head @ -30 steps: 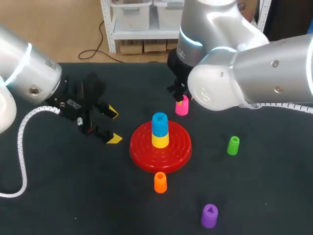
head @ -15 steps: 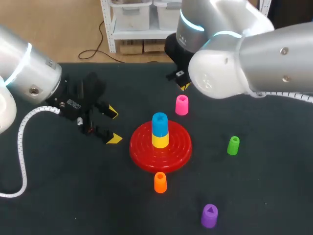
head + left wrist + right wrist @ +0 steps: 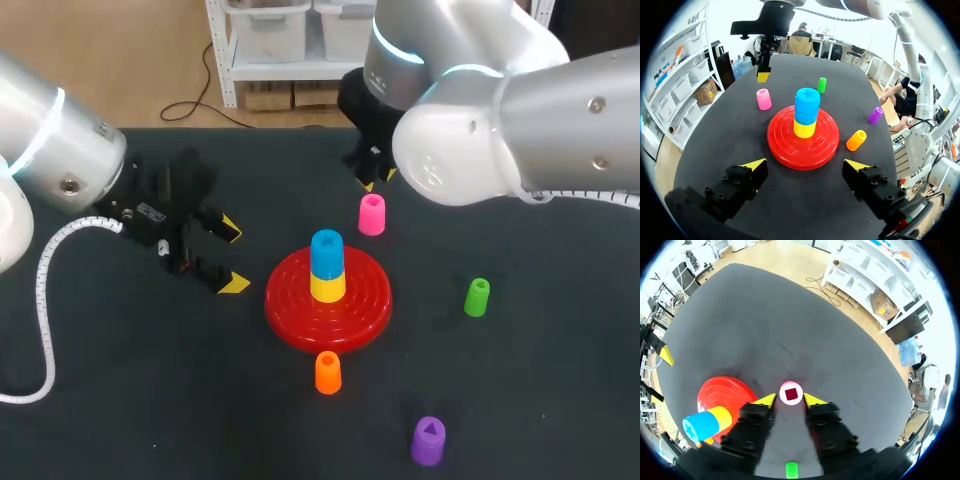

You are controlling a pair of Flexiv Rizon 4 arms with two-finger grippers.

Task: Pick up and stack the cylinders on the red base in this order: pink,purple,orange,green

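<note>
**Right gripper raised over the pink cylinder**

Right gripper (image 3: 790, 401) above the pink cylinder (image 3: 371, 214), fingers spread and holding nothing. From the right wrist, cylinder top framed between the two yellow tips, touched by neither. From the head camera, part of that gripper hidden behind the arm's own bulk, with the black body, fingers and yellow tips showing just behind the cylinder. From the left wrist, only one of its tips to be made out.

Pink cylinder upright on the dark table (image 3: 100, 400), near the far right edge of the red base (image 3: 300, 318) but apart from it.

On the base, a blue cylinder (image 3: 326, 252) stacked on a yellow cylinder (image 3: 327, 287).

Left gripper (image 3: 232, 256) raised to the left of the base, fingers wide apart and empty.

Green cylinder (image 3: 477, 297) to the right of the base. Orange cylinder (image 3: 327, 372) just in front of it. Purple cylinder (image 3: 428, 441) well apart, near the front edge.

From the right wrist, orange largely hidden behind the stack and green partly cut off by the gripper body.
</note>
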